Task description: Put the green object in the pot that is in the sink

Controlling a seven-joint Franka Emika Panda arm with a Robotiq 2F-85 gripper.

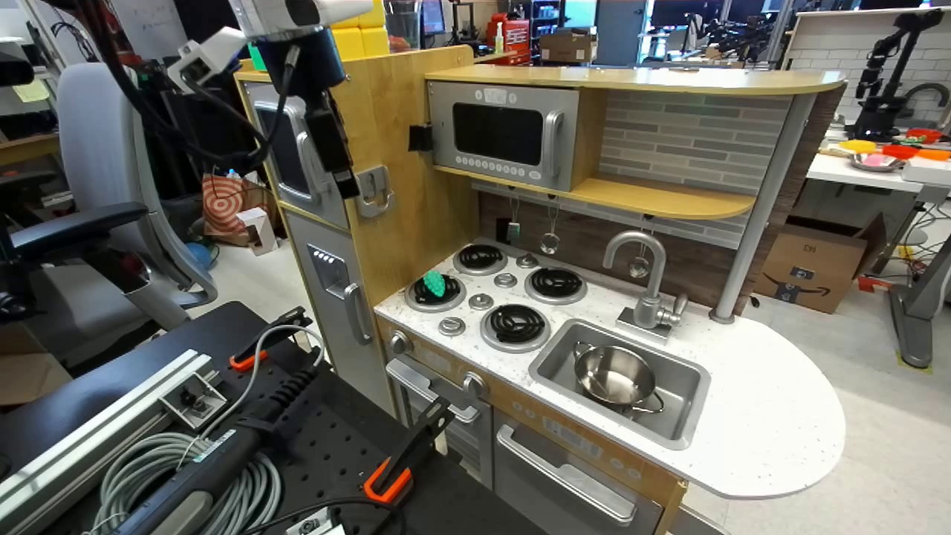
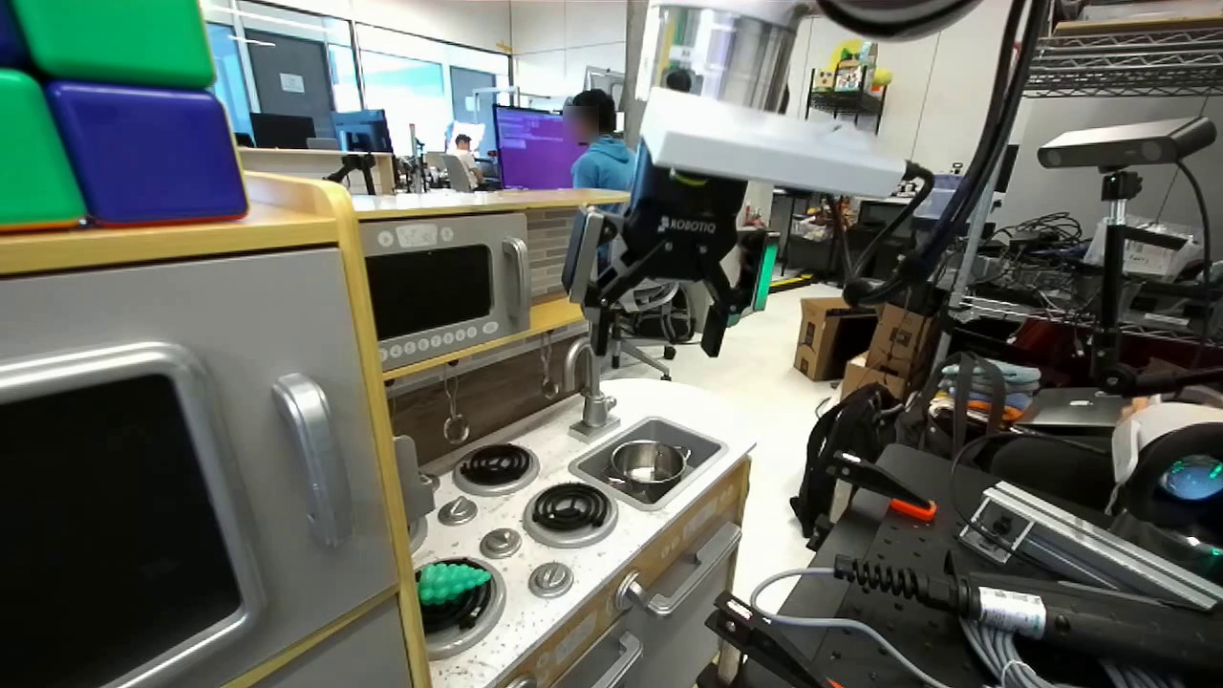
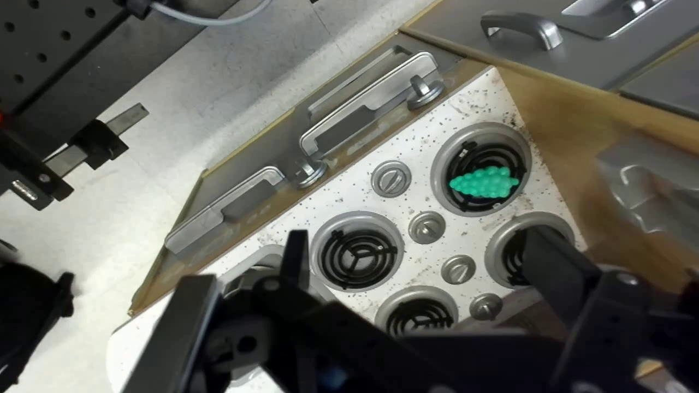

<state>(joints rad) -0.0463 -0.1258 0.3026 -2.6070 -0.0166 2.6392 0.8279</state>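
Note:
The green object (image 1: 434,283) is a small bumpy, cone-shaped item lying on a black stove burner beside the wooden side panel. It also shows in an exterior view (image 2: 451,583) and in the wrist view (image 3: 485,182). The shiny pot (image 1: 615,375) with two handles stands in the grey sink (image 1: 687,401); both show in an exterior view too, the pot (image 2: 650,462) inside the sink (image 2: 705,451). In the wrist view they are mostly hidden behind the gripper. My gripper (image 2: 657,339) is open and empty, pointing down high above the counter. In the wrist view the gripper (image 3: 419,240) spans the burners, with the green object beyond its fingertips.
A curved faucet (image 1: 648,290) stands behind the sink. A toy microwave (image 1: 498,126) and shelf (image 1: 661,197) overhang the counter's back. A tall wooden cabinet (image 1: 416,178) rises beside the green object's burner. A black table (image 1: 334,453) with clamps and cables stands in front.

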